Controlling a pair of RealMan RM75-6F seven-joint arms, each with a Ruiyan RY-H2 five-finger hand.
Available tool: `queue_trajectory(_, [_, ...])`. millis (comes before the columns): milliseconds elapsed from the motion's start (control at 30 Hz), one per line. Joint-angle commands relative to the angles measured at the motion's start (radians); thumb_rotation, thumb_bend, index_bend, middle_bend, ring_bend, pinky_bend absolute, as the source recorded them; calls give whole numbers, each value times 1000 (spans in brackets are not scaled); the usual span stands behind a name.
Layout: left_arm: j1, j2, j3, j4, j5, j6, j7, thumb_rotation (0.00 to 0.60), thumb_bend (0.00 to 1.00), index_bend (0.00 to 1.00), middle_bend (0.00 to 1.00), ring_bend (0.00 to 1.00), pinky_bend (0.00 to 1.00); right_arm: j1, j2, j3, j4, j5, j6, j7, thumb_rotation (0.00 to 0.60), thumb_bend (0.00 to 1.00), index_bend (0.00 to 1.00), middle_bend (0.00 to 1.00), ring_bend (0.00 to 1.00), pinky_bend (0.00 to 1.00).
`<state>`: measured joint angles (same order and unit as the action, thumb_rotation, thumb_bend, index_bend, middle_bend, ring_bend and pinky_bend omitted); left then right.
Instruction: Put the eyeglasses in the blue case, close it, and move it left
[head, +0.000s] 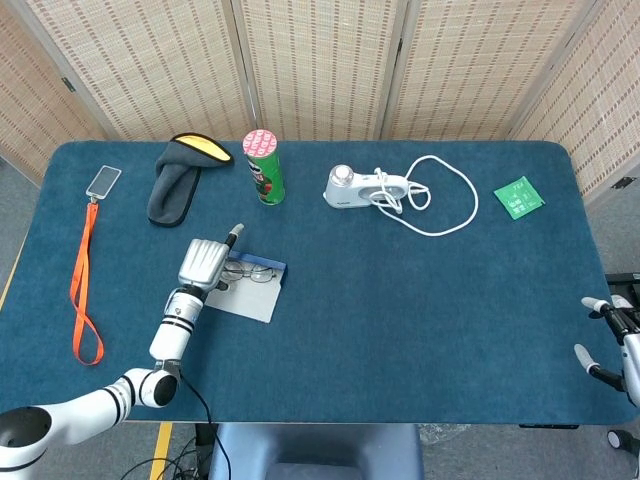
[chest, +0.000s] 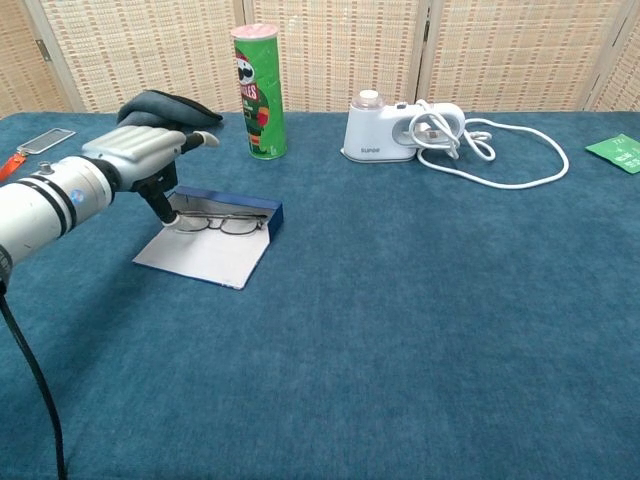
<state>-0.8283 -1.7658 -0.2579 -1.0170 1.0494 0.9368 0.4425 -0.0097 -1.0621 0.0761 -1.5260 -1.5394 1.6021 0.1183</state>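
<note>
Bare cloth fills the table's (head: 420, 330) front half and its middle. Toward the back edge stand the green can (head: 265, 166), the dark pouch (head: 176, 180) and the white appliance (head: 355, 187) with its looped cord (head: 445, 205). The orange lanyard (head: 82, 285) lies along the left edge, left of the open blue case (head: 250, 290).

The left hand (chest: 140, 152) has a silver-grey ribbed back and dark inner fingers, joined to a white cylindrical forearm ringed with black bands. A black cable trails beneath that arm. The right hand (head: 605, 335) shows only pale fingertips on what seems dark framing.
</note>
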Motion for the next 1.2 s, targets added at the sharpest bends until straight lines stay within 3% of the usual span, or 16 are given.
queue_trajectory(33, [-21,-33,-15,54,-22,-21,7,600,96,19,1000,919,963,-5,4,1,0,3,7,1,600,269,249,395,359,259])
queue_trajectory(567, [-97,-134,-46,257,-30,-37,35,600,96,25,1000,919,963,-19,10,0,5,9,21,14,600,270,249,396,360,259])
queue_trajectory(733, [-108,-152,-70,276,-49,-52,16,600,96,25,1000,919,963,-25,11,1,8,15,26,20,600,269,249,396,360,259])
queue_trajectory(967, [-61,-92,-45,159,-12,5,4,600,96,24,982,910,960,-22,7,1,19,13,21,29,600,270,249,396,360,259])
queue_trajectory(1200, [29,45,26,-89,116,129,-58,600,96,23,968,892,958,-14,-1,1,25,9,9,34,600,269,249,396,360,259])
